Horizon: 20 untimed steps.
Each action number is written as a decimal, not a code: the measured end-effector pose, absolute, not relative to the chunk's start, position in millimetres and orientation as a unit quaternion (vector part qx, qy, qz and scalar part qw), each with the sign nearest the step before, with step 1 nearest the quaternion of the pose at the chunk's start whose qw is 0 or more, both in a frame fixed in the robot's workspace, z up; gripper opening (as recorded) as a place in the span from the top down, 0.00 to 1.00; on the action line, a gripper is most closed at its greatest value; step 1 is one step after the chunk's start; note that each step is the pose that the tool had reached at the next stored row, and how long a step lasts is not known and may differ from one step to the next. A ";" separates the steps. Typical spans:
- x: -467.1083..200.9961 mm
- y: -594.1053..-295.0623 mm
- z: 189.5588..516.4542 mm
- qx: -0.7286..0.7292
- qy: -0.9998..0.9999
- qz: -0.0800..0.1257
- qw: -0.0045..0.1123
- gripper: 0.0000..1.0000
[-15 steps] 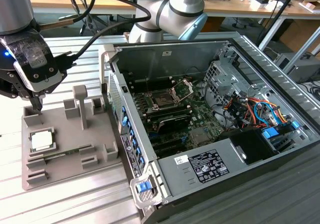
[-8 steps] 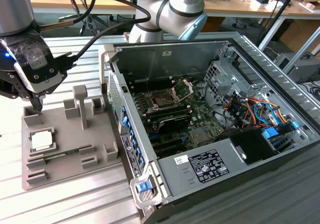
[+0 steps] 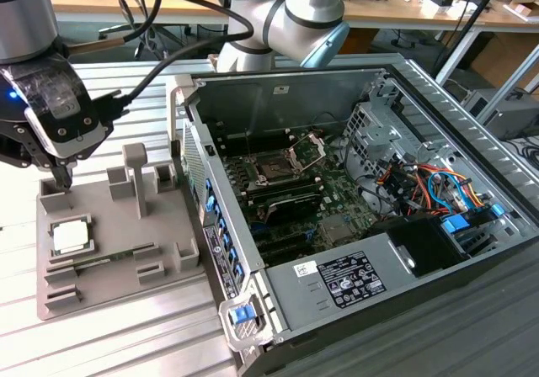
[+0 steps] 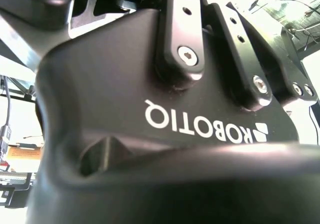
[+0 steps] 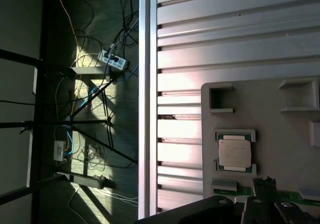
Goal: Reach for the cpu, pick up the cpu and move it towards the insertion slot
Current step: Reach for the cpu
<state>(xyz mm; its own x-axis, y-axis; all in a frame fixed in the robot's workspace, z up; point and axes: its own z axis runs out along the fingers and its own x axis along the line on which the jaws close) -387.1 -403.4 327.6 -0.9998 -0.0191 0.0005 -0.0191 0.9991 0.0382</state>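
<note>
Exterior view: the black robot gripper [image 3: 63, 173] hangs at the exterior view's left, pointing down over the far edge of the grey plastic tray [image 3: 105, 219]. Its tip is a dark shape against the tray, and I cannot tell whether it is spread or pressed together. The arm above it is cut off by the frame.

The cpu [image 3: 70, 236], a small flat square chip with a whitish-silver face and green rim, lies in a square recess on the tray. It is on the near side of the gripper, apart from it, with nothing gripping it. A long thin green memory stick [image 3: 101, 261] lies on the tray just beside the chip.

The tray rests on a ribbed aluminium table [image 3: 126, 343]. To the exterior view's right stands an open dark computer case [image 3: 286, 99]. On its board, well apart from the chip, is the insertion slot [image 3: 274, 169], a square dark socket with a shiny silver frame. The coloured cables at the case's right end are a tangle and hard to make out.

The first wrist view looks straight down on the chip in its recess and adds the floor beyond the table's edge, with cables and stand legs. The gripper's dark bulk there is cut off by the frame. The second wrist view sits against the gripper's black casing and bolted links.
</note>
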 end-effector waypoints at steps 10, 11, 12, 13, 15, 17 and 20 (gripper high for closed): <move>-387.1 -403.5 324.9 0.010 -1.000 -0.019 0.000 0.89; -387.1 -403.6 324.4 0.010 -1.000 -0.019 0.000 0.89; -387.1 -403.6 324.1 0.010 -1.000 -0.019 0.000 0.89; -387.1 -403.6 323.8 0.010 -1.000 -0.019 0.000 0.89; -387.1 -403.6 323.2 0.010 -1.000 -0.019 0.000 0.89; -387.1 -403.6 322.8 0.010 -1.000 -0.019 0.000 0.89; -387.1 -403.6 322.2 0.010 -1.000 -0.019 0.000 0.89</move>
<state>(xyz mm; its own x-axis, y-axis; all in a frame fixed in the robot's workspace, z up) -387.1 -403.6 322.2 -0.9998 -0.0191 0.0005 -0.0191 0.9991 0.0382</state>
